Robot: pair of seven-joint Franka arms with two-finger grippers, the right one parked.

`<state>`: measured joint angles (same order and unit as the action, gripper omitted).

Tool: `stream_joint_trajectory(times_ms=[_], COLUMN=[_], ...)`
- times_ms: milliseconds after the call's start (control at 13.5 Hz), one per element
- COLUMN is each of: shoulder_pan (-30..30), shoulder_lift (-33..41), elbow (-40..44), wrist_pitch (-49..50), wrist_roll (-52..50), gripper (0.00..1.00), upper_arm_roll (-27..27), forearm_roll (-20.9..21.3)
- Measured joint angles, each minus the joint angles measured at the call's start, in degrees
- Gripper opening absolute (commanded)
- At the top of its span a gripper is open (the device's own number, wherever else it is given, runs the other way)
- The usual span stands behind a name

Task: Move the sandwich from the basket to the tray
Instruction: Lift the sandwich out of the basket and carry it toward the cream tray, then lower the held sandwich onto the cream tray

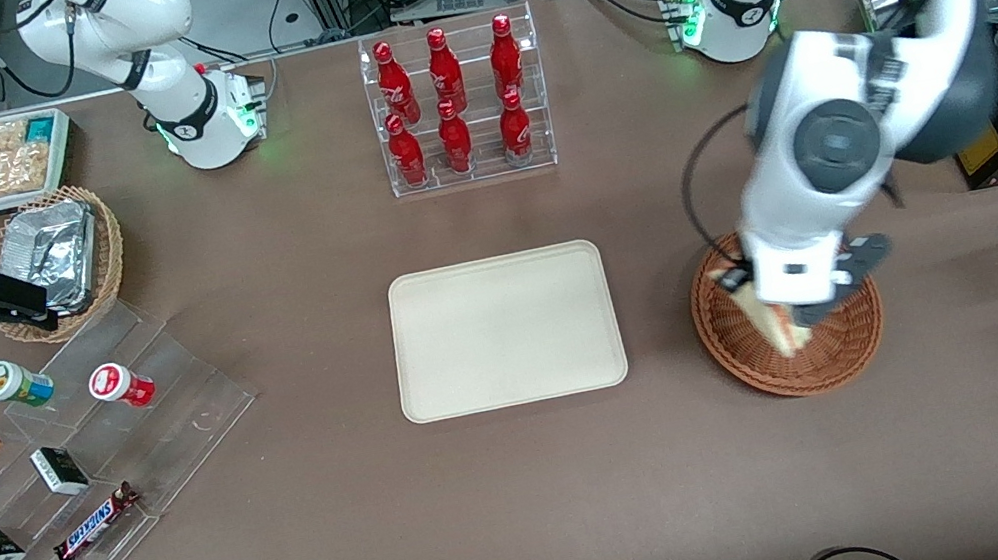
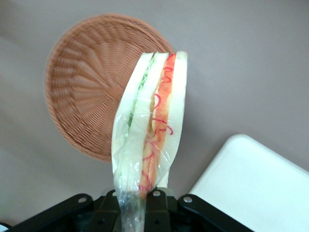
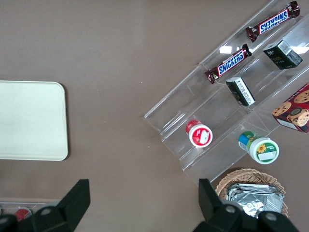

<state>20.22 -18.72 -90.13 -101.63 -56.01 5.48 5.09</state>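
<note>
At the right of the front view, the gripper is clamped on the sandwich, lifted clear above the basket; next, I judge, comes carrying it to the bare tray at centre frame.

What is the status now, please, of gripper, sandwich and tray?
Gripper shut on sandwich, above basket. Sandwich lifted clear of the weave. Tray bare, nothing between basket and tray.
</note>
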Motion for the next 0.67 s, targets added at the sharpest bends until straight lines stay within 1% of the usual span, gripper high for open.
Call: stream_joint_trajectory(times_ms=[222,370,519,667], shoulder_pan=[6.0,9.3,11.3,12.4], shoulder_lift=[-2.9,-7.3,-12.2,-16.0], elbow=[1.7,5.4,9.7,12.2], wrist_pitch=[-1.8,-3.1,-4.2,-6.0], wrist_roll=[-0.2,-0.2,-0.2,-0.2], gripper=[0.0,0.0,0.0,0.0], upper_arm_roll=[0.6,1.4,2.3,3.7], forearm_roll=[-0.2,-1.0,-1.3,-1.3])
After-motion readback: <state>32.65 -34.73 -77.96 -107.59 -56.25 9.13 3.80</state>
